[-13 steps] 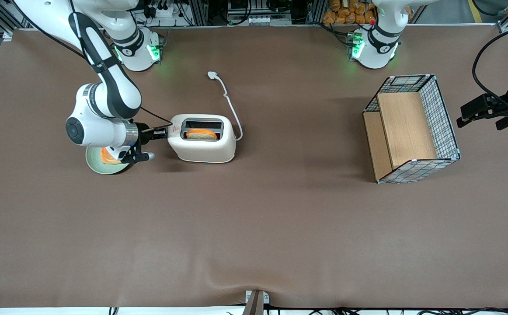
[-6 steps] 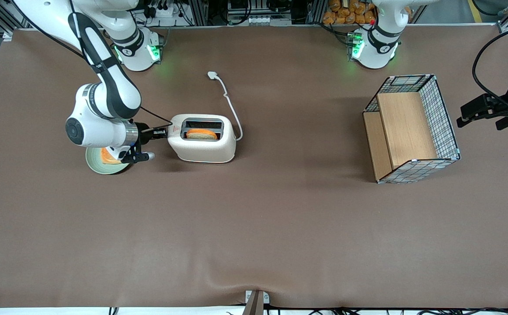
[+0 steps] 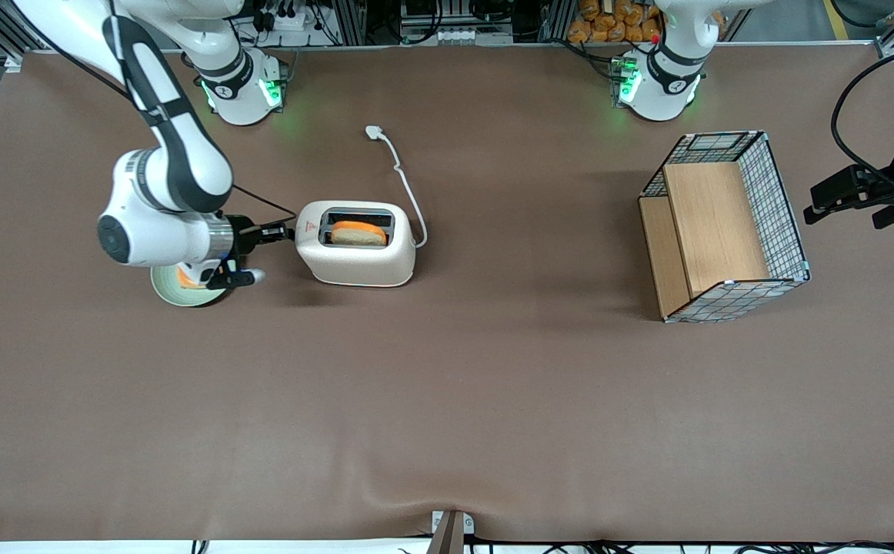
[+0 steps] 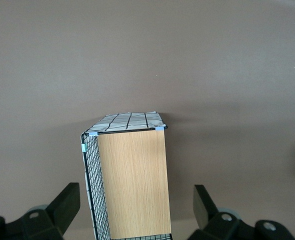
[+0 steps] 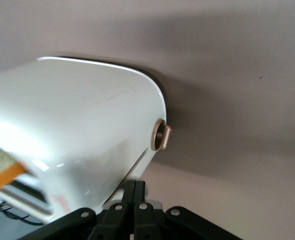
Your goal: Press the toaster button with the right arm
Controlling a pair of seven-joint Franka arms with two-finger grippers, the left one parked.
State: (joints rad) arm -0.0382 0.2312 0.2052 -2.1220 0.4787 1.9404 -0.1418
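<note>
The cream-white toaster (image 3: 356,254) stands toward the working arm's end of the table, with a slice of orange-crusted bread (image 3: 358,232) standing up in its slot. My right arm's gripper (image 3: 285,230) is tilted with its fingers pressed together, its tips at the short end by the red triangle mark (image 3: 310,227). In the right wrist view the shut fingertips (image 5: 135,185) rest by the toaster's (image 5: 87,125) rounded end. The toaster button (image 5: 162,136), a small round knob, sticks out of that end a little away from the fingertips.
A green plate (image 3: 174,291) with a piece of bread lies under my wrist. The toaster's white cord runs to a loose plug (image 3: 373,131) farther from the front camera. A wire-and-wood basket (image 3: 724,231) stands toward the parked arm's end, also in the left wrist view (image 4: 130,170).
My right arm has risen a little at the toaster's end. The bread now stands higher in the slot than before.
</note>
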